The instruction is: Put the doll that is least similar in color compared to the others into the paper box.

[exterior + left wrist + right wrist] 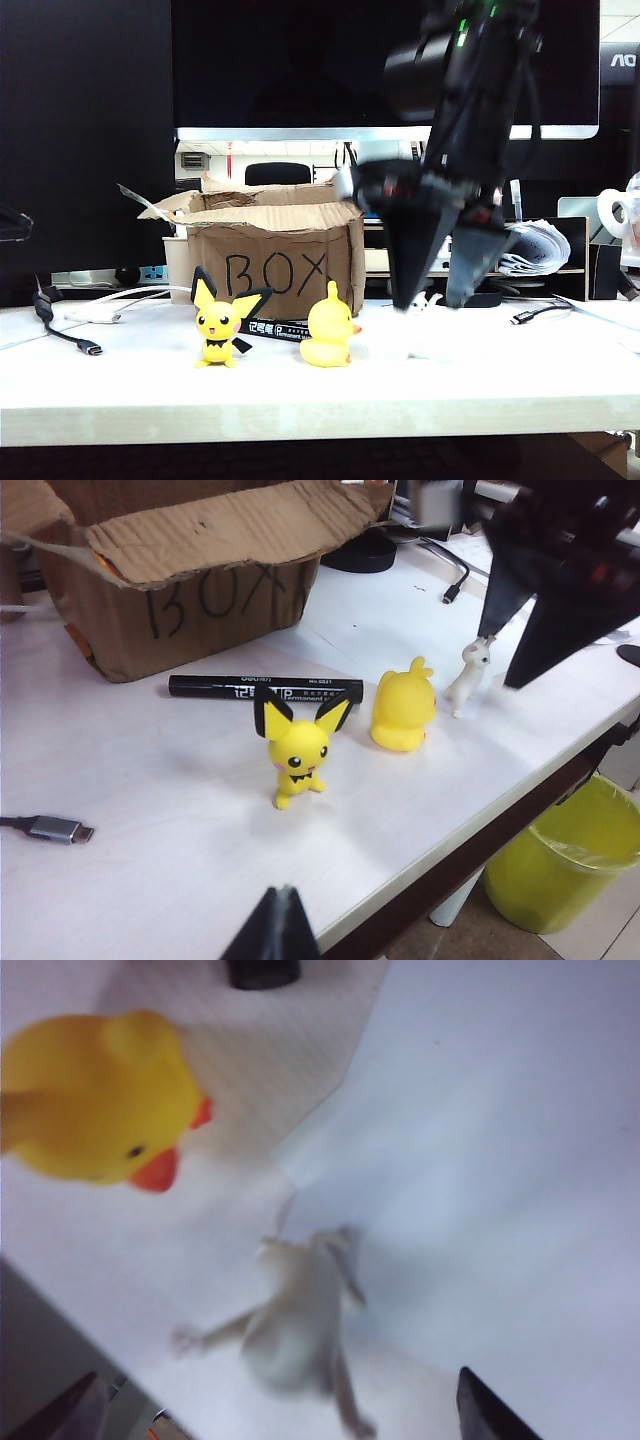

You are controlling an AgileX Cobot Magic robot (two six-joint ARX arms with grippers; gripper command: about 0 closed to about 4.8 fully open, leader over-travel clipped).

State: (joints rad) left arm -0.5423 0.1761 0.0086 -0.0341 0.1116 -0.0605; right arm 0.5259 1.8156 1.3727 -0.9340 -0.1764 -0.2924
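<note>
Paper box [270, 255] rough corrugated cardboard; doll [468, 675] smooth matt white; table [150, 880] matt.

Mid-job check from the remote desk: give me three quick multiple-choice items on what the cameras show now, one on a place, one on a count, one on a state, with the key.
1. Where is the white doll?
A. inside the paper box
B. on the table between the right gripper's fingers
C. beside the USB plug

2. How many yellow dolls stand on the table?
A. one
B. two
C. three

3. How does the right gripper stand?
A. open, fingers either side of the doll
B. shut on the doll
C. shut on the marker

Key: 1 B, it stands on the tabletop right of the duck, outside the paper box. 2 B, the mouse figure and the duck. 3 A, both fingers are spread apart. The left gripper hangs idle near the table's left end.
</note>
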